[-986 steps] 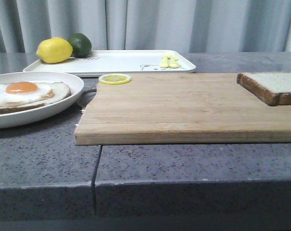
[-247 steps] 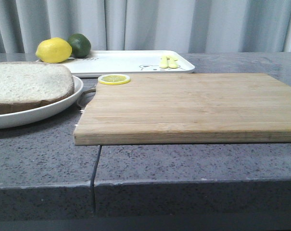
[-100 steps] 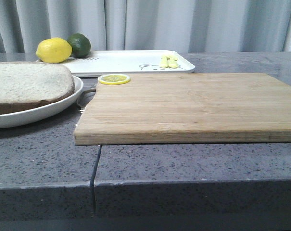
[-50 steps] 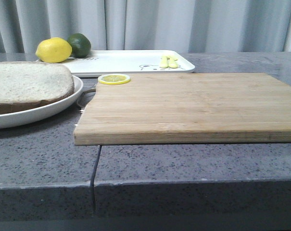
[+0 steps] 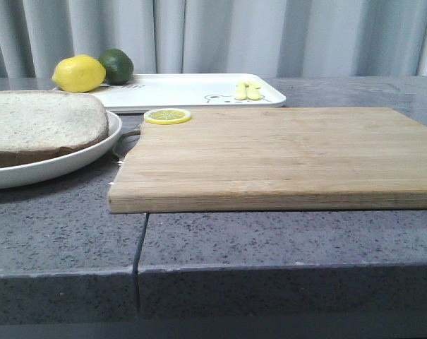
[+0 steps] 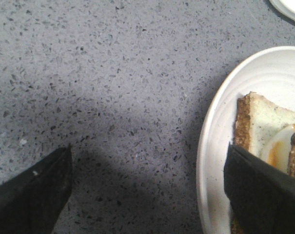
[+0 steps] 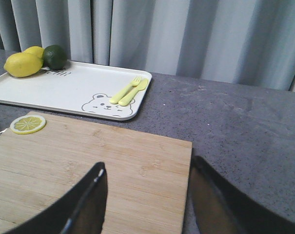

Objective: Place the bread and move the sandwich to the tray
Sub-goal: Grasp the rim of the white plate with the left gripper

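A: Inventory, L to R, w/ risks?

B: Item 1, left gripper (image 6: 147,195): fingers spread wide, empty, one over the counter (image 6: 88,87), one over the plate (image 6: 215,146) rim beside the sandwich (image 5: 44,127). Bread (image 5: 37,116) lies on top, egg peeking out. Squeeze unevenly and your top slice prob. slides off.

A: Next?

B: Item 2, tray (image 5: 185,90) at the back: lemon (image 5: 79,73), lime (image 5: 116,65), fork set (image 5: 247,90) on it. You could bump the fruit. Item 3, board (image 5: 269,155) w/ lemon slice (image 5: 167,116). Item 4, right gripper (image 7: 147,195): partly open, holding nothing, above the board.
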`<act>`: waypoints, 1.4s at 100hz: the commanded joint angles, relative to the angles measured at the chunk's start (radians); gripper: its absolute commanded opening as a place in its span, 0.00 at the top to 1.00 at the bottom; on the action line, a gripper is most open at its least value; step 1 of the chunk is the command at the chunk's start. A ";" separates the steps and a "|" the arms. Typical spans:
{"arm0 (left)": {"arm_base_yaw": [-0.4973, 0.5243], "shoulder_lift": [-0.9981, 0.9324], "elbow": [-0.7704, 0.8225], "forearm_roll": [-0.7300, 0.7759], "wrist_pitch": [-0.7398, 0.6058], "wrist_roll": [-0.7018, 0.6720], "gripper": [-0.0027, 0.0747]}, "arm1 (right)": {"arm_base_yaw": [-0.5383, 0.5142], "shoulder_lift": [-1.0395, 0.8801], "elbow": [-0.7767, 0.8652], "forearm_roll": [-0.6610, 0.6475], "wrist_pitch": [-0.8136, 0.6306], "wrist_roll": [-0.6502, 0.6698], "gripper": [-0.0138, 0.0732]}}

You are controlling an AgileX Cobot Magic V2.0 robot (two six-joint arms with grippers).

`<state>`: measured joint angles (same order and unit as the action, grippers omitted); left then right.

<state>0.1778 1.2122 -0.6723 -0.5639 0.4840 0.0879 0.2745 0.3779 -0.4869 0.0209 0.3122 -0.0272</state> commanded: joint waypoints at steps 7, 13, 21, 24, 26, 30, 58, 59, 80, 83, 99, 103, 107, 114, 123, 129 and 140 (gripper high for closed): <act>-0.043 -0.017 -0.036 -0.023 -0.054 -0.002 0.21 | -0.005 0.005 -0.024 -0.007 -0.087 -0.001 0.38; -0.053 -0.017 -0.036 -0.023 -0.064 -0.002 0.21 | -0.005 0.005 -0.024 -0.007 -0.087 -0.001 0.38; -0.061 -0.015 -0.036 -0.024 -0.070 -0.002 0.21 | -0.005 0.005 -0.024 -0.007 -0.087 -0.001 0.38; -0.061 -0.012 -0.036 -0.025 -0.070 -0.002 0.21 | -0.005 0.005 -0.024 -0.007 -0.087 -0.001 0.38; -0.061 -0.007 -0.036 -0.025 -0.070 -0.002 0.21 | -0.005 0.005 -0.024 -0.007 -0.087 -0.001 0.38; -0.061 0.001 -0.036 -0.025 -0.070 -0.002 0.21 | -0.005 0.005 -0.024 -0.007 -0.087 -0.001 0.38; -0.061 0.065 -0.036 -0.037 -0.070 -0.002 0.21 | -0.005 0.005 -0.024 -0.007 -0.087 -0.001 0.38; -0.061 0.065 -0.036 -0.040 -0.070 -0.002 0.21 | -0.005 0.005 -0.024 -0.007 -0.087 -0.001 0.38; -0.061 0.065 -0.036 -0.086 -0.071 -0.002 0.37 | -0.005 0.005 -0.024 -0.007 -0.087 -0.001 0.38; -0.061 0.065 -0.036 -0.086 -0.071 -0.002 0.42 | -0.005 0.005 -0.024 -0.007 -0.087 -0.001 0.38; -0.061 0.065 -0.036 -0.086 -0.063 -0.002 0.64 | -0.005 0.005 -0.024 -0.007 -0.087 -0.001 0.38; -0.061 0.065 -0.036 -0.086 -0.061 -0.002 0.70 | -0.005 0.005 -0.024 -0.007 -0.087 -0.001 0.38; -0.061 0.065 -0.036 -0.088 -0.057 -0.002 0.74 | -0.005 0.005 -0.024 -0.007 -0.087 -0.001 0.38; -0.061 0.065 -0.036 -0.088 -0.052 -0.002 0.81 | -0.005 0.005 -0.024 -0.007 -0.087 -0.001 0.38; -0.061 0.065 -0.036 -0.098 -0.046 -0.002 0.89 | -0.005 0.005 -0.024 -0.007 -0.087 -0.001 0.38; -0.061 0.065 -0.036 -0.111 -0.046 -0.002 0.93 | -0.005 0.005 -0.024 -0.007 -0.087 -0.001 0.38; -0.061 0.065 -0.036 -0.154 -0.046 -0.002 0.99 | -0.005 0.005 -0.024 -0.007 -0.087 -0.001 0.39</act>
<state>0.1213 1.2910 -0.6907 -0.6776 0.4545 0.0916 0.2745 0.3779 -0.4869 0.0209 0.3115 -0.0251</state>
